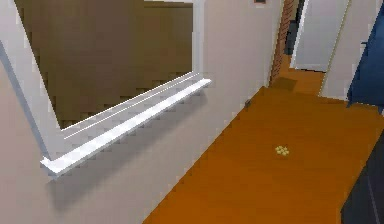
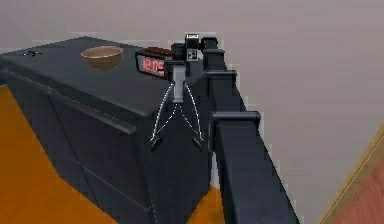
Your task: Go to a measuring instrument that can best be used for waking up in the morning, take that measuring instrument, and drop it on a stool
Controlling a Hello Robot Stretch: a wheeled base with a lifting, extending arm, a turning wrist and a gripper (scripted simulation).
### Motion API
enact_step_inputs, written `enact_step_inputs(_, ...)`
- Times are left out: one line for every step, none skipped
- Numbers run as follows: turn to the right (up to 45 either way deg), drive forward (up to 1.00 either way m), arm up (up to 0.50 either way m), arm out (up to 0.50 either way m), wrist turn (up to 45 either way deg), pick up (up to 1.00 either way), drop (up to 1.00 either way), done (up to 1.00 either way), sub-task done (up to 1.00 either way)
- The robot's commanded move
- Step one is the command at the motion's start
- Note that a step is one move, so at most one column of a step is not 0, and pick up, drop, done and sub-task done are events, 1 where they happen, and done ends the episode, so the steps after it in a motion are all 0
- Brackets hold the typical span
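Tool point(image 2: 178, 140) near alarm clock point(image 2: 153, 65) on dark cabinet point(image 2: 80, 115) — not holding anything

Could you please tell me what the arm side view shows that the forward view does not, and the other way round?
Arm side view: a dark cabinet carrying a brown bowl and a clock with red digits, with the arm and gripper in front of it.
Forward view: a white-framed window with its sill, a small yellowish thing on the floor, and a doorway farther on.
Shared: that orange-brown floor and a pale wall.
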Motion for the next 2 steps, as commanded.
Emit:
enact_step_inputs(0.0,0.00,0.00,0.00,45.0,0.00,0.00,0.00,0.00)
enact_step_inputs(0.0,0.00,0.00,0.00,45.0,0.00,0.00,0.00,0.00)
